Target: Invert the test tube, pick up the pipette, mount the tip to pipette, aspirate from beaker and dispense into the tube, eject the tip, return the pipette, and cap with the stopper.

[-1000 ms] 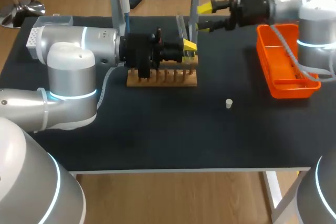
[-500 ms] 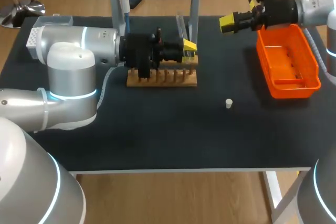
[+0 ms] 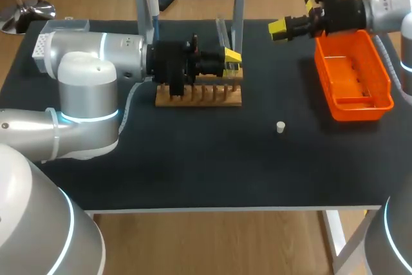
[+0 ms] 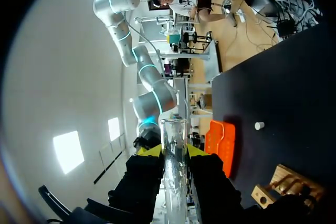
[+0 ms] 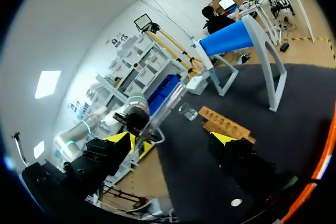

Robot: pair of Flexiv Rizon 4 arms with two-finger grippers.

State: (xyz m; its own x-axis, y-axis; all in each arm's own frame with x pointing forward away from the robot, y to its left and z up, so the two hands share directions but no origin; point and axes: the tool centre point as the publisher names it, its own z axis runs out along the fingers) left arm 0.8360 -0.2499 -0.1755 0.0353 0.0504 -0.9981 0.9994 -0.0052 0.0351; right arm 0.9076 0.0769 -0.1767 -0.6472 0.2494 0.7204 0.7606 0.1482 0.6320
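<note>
Our right gripper [image 3: 278, 28], wide and empty, has drawn back to upper right, likely free for pickup; left gripper [image 4: 173, 150] clamps the test tube [image 4: 173, 182].

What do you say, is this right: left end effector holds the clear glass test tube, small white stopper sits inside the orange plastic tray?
No. The small white stopper lies on the black table, outside the orange plastic tray, as the head view shows. The left end effector does hold the clear glass test tube.
</note>
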